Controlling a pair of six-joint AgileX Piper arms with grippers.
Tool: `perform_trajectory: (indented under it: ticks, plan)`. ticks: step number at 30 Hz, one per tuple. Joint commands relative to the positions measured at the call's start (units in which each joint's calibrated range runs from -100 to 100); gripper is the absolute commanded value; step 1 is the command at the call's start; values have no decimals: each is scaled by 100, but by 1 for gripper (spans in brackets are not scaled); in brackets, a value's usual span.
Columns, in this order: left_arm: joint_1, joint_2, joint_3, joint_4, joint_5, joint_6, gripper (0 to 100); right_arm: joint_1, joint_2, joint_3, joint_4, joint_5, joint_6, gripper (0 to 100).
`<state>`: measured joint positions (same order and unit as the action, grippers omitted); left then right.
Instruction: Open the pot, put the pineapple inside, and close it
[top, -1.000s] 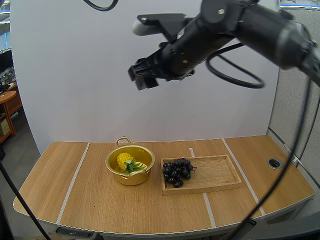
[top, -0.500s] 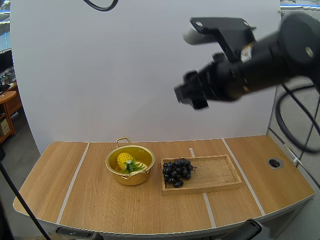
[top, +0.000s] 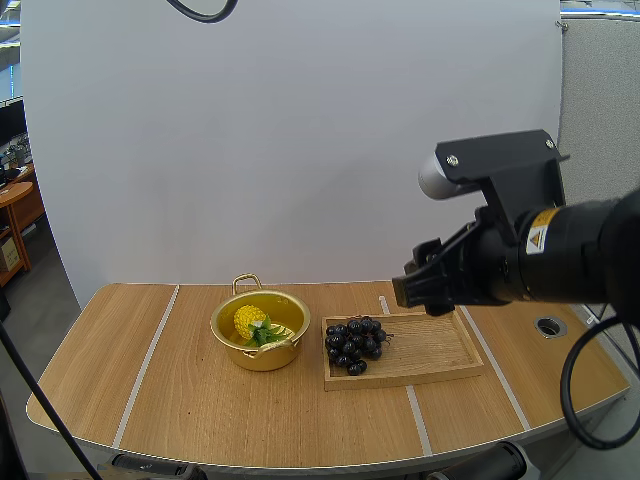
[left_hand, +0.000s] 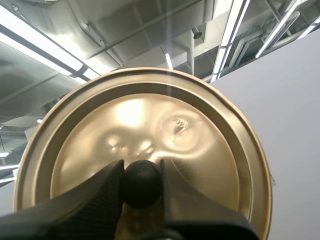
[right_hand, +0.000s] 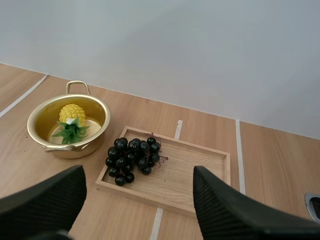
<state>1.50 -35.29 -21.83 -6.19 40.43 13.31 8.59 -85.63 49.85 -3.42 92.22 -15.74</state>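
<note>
The gold pot (top: 258, 340) stands without its lid on the table's left-middle, and the yellow pineapple (top: 250, 321) with green leaves lies inside it. From the right wrist view the pot (right_hand: 69, 127) and the pineapple (right_hand: 71, 114) sit off to one side of my right gripper (right_hand: 137, 172), which is open, high above the table with nothing between its fingers. In the high view the right gripper (top: 422, 287) hangs over the tray's right part. My left gripper (left_hand: 141, 172) is shut on the black knob of the gold lid (left_hand: 150, 125), held up in the air.
A wooden tray (top: 430, 345) lies right of the pot with a bunch of dark grapes (top: 355, 343) at its left end. A round hole (top: 548, 326) is set in the table's far right. Bare wood runs along the front edge.
My right arm has swung from high above the pot to the right and downward, ending over the tray's right side. Pot, pineapple, tray and grapes have not moved.
</note>
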Motion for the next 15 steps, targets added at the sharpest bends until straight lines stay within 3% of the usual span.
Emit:
perform_trajectory:
  ticks: [1, 4, 5, 7, 11, 15]
  plan:
    - [7, -20, -42, 9, -194, -21, 0, -44, -147, 175, -67, -45, 17, 100]
    - [7, -20, -42, 9, -194, -21, 0, -44, -216, 319, -94, -26, 74, 100]
    - [7, -20, -42, 9, -194, -21, 0, -53, -226, 357, -94, -26, 123, 92]
    - [7, -20, -42, 9, -194, -21, 0, -80, -275, 431, -34, -7, 121, 65]
    - [7, -20, -42, 9, -194, -21, 0, -164, -434, 508, 4, 14, 121, 0]
    - [7, -20, -42, 9, -194, -21, 0, -267, -601, 637, 41, 50, 121, 0]
